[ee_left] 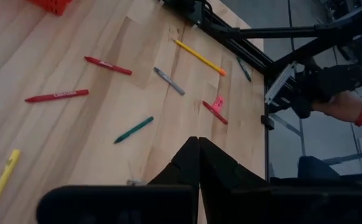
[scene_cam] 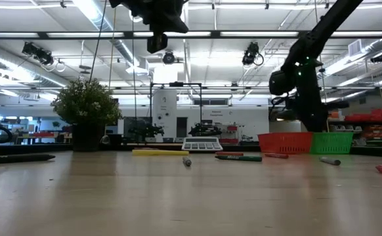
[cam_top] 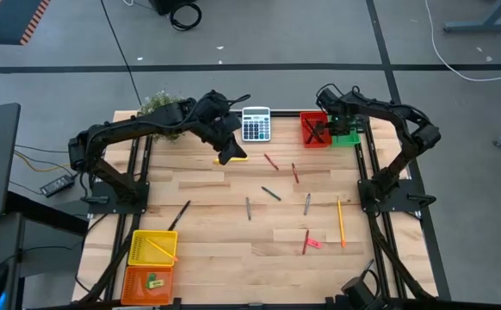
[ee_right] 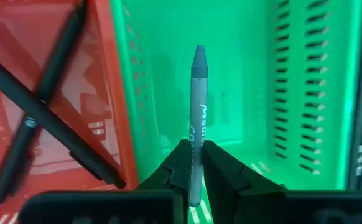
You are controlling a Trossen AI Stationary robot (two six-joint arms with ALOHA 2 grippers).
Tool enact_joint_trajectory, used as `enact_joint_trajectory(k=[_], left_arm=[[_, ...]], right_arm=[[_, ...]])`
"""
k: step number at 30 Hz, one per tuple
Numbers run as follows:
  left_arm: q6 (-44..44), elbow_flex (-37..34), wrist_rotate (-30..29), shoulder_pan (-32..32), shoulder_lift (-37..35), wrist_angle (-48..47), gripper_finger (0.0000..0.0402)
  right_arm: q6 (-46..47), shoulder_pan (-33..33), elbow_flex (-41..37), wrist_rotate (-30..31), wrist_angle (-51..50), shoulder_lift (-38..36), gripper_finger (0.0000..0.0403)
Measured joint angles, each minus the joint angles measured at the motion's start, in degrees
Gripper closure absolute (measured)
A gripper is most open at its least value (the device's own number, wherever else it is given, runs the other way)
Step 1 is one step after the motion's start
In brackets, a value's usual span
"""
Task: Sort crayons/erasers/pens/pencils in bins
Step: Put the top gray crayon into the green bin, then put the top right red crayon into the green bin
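Two arms work above the bench [cam_top: 216,185]. Right gripper [ee_right: 193,163], clamped on a grey crayon [ee_right: 196,112], hangs over the green bin [cam_top: 348,135], which sits beside the red bin [cam_top: 313,129] holding black pens [ee_right: 41,118]. Left gripper [ee_left: 198,144], fingers pressed together and empty, hovers near the calculator [cam_top: 256,124] over a yellow pen [cam_top: 233,158]. Red crayons [ee_left: 108,65], a green crayon [ee_left: 134,129], a grey crayon, a pencil [cam_top: 340,221] and a pink eraser [cam_top: 313,244] lie scattered mid-bench. Yellow bin [cam_top: 151,247] and orange bin [cam_top: 148,282] sit at the near left corner.
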Motion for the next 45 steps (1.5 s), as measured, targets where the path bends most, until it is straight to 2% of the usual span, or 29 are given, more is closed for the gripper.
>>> enact_joint_trajectory(k=[8, 19, 22, 27, 32, 38, 42, 45], left_arm=[[-0.02, 0.00, 0.66, 0.00, 0.00, -3.03, 0.0377], [-1.54, 0.00, 2.21, -0.31, 0.00, -3.16, 0.0395], [-1.57, 0.00, 2.28, -0.38, 0.00, -3.16, 0.0386], [-1.94, 0.00, 3.24, -0.37, 0.00, -3.16, 0.0379], [-3.05, 0.00, 4.21, -0.37, 0.00, -3.06, 0.0393], [-3.51, 0.00, 4.61, -0.37, -0.02, -2.89, 0.0387], [-6.79, 0.00, 2.63, -0.37, -0.02, -1.82, 0.0379], [-9.42, 0.00, 0.91, -0.37, -0.02, 0.93, 0.0387]], right_arm=[[-0.92, -0.03, -3.37, -0.73, 4.82, 0.00, 0.0359], [-1.78, -0.03, -3.37, -0.71, 7.15, 0.00, 0.0354], [-1.86, -0.03, -3.37, -0.71, 7.15, 0.00, 0.0332], [-2.54, -0.03, -3.37, -0.71, 7.09, -0.81, 0.0273], [-2.80, 0.08, -3.34, -0.71, 6.51, -5.33, 0.0233], [-4.34, 0.09, -3.34, -1.07, 5.36, -14.31, 0.0228], [-3.95, 2.10, -3.32, -7.45, 5.10, -19.75, 0.0233], [-1.87, 6.66, -3.30, -11.41, 5.10, -21.99, 0.0237]])
